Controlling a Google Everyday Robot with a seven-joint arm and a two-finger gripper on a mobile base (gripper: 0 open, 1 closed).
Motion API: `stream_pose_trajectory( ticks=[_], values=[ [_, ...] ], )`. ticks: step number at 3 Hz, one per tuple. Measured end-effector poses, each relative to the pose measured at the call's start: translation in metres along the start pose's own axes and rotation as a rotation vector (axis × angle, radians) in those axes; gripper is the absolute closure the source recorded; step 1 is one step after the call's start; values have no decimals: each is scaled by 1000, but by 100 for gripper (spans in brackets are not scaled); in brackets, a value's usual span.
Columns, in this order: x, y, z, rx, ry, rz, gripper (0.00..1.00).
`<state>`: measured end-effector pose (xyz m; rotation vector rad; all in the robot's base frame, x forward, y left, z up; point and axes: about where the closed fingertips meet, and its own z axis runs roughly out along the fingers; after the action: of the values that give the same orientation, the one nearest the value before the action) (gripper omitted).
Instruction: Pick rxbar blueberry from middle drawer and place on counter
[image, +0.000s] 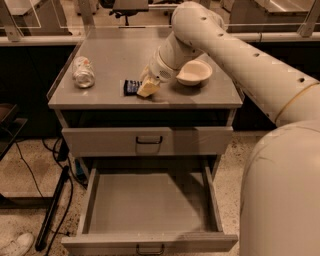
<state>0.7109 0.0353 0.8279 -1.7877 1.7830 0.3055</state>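
- I see one gripper (148, 87) down at the counter (115, 55), just left of the single cream bowl (194, 73); I cannot tell if it is gripping.
- One rxbar blueberry (131, 87) lies on the counter left of the bowl, touching the gripper.
- One silvery can (83, 71) lies well left of the bowl.
- Two drawers sit below the bowl: one shut drawer (100, 142) and, under it, the middle drawer (150, 202) pulled out.

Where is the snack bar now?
The snack bar lies on the counter near its front, between can and bowl; the hand is at its bowl-side end.
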Motion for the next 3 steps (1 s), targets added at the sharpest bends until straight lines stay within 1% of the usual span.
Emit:
stream_pose_trajectory(
  ticks=[1,3],
  values=[
    [0,0,0,0,0,0,81],
    [0,0,0,0,0,0,35]
  ],
)
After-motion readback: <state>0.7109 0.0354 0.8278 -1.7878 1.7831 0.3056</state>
